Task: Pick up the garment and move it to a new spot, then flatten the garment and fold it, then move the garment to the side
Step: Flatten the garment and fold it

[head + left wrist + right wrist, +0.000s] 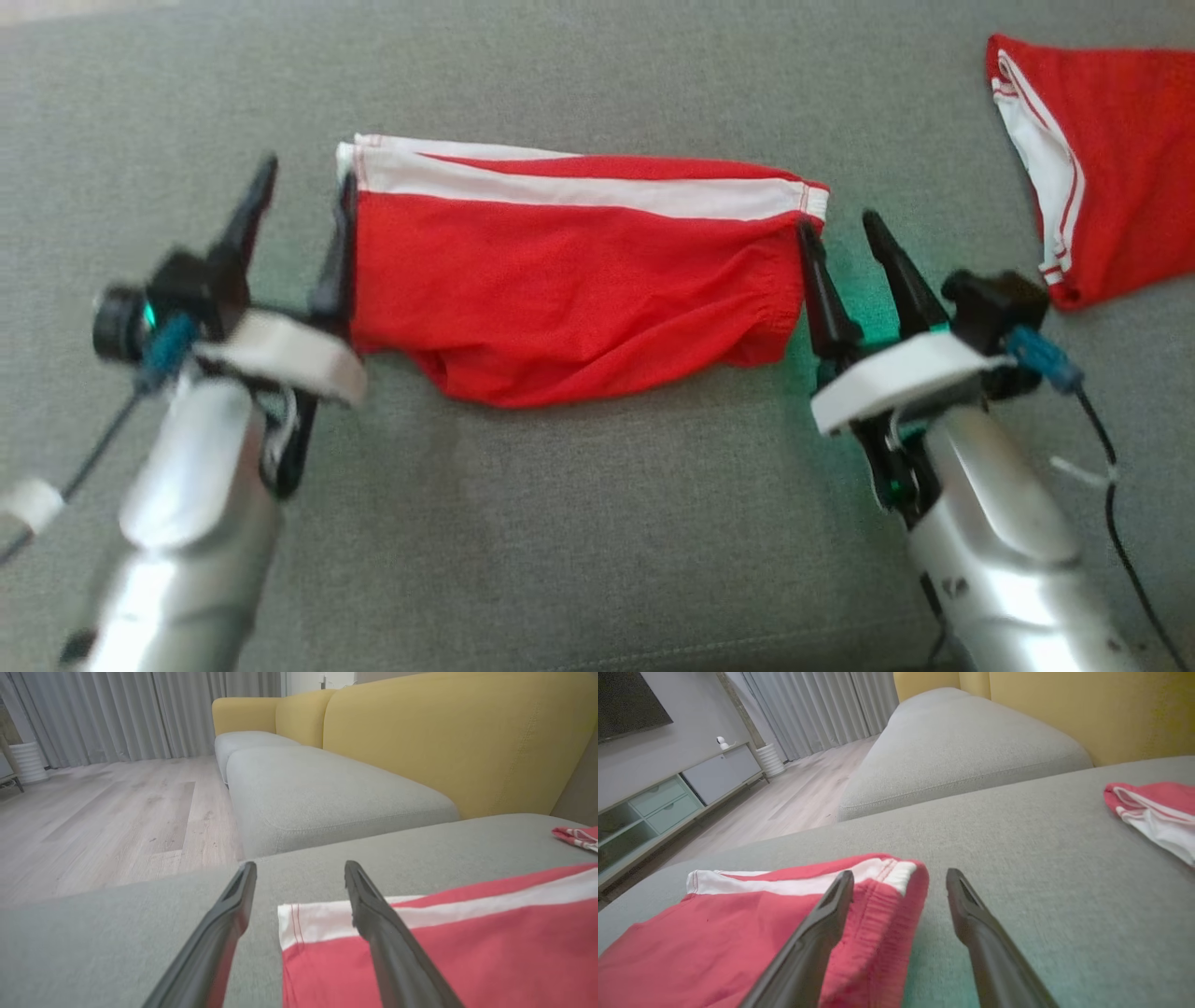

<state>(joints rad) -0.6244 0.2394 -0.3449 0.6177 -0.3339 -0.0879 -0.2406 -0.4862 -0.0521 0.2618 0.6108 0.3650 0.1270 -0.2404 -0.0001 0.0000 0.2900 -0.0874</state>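
**Near field.** The left pincer (311,170) and the right pincer (836,220) are both released, with the jaws of each well apart and nothing grasped. They sit low over the grey sofa seat (597,532), one at each end of the garment (579,280). In the left wrist view, the left pincer's inner finger crosses the corner of the white band and its outer finger is over bare cushion. In the right wrist view, the right pincer's inner finger lies along the gathered end of the cloth and its outer finger is over bare cushion.

**Task item.** The garment is a pair of red shorts with a white band. It lies stretched crosswise on the seat between the two pincers, band edge away from the robot. The band edge runs fairly straight. The near edge sags and is rumpled, most of all toward the middle.

**Step in hand (judgement).** The garment looks set down at its spot and is part-way through flattening. It is already folded in half, one leg over the other.

**Next move (judgement).** The near edge needs drawing out smooth. Both ends should then be re-gripped evenly so that the next fold lands square.

**Far field.** A second red garment (1111,168) lies well apart at the right. Beyond it are the yellow backrest (444,732), the wooden floor (117,812) and the curtains (117,714).
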